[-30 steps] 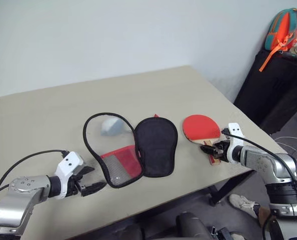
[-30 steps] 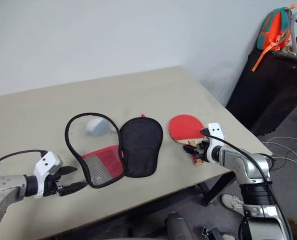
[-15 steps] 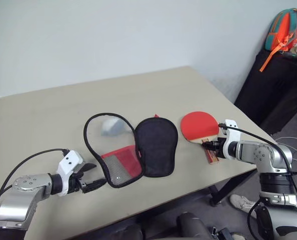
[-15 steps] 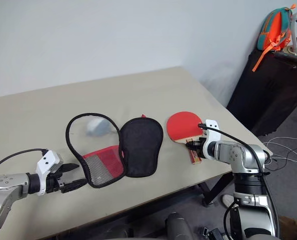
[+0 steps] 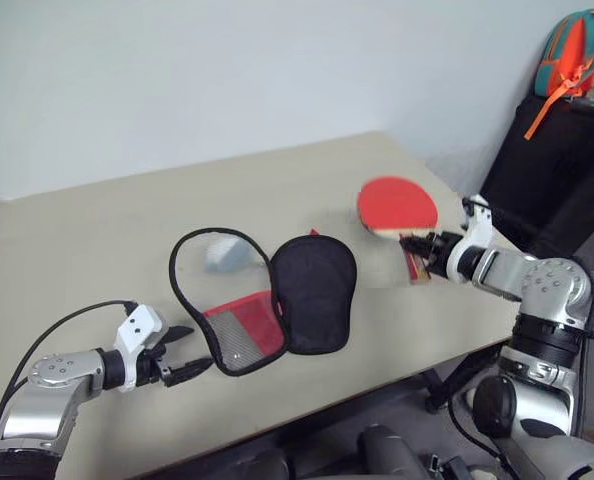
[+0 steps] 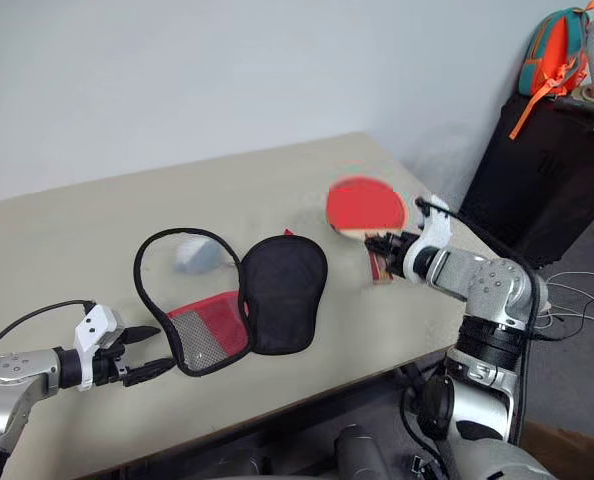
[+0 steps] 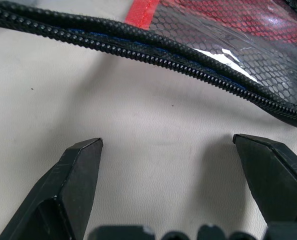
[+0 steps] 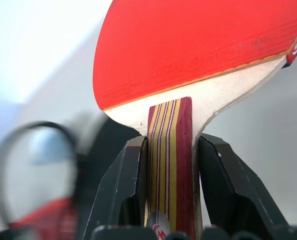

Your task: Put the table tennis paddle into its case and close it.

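Your paddle (image 5: 397,205) hangs above the table's (image 5: 97,230) right edge, handle pinched in the right gripper (image 5: 424,247). The open case (image 5: 267,300) lies mid-table; the left gripper (image 5: 182,360) gapes beside it. A narrow grip could let the paddle twist.

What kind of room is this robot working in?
Probably a lab or workshop rather than a home: a plain beige table against a bare pale wall, loose cables on the floor, and a backpack dumped on a black cabinet.
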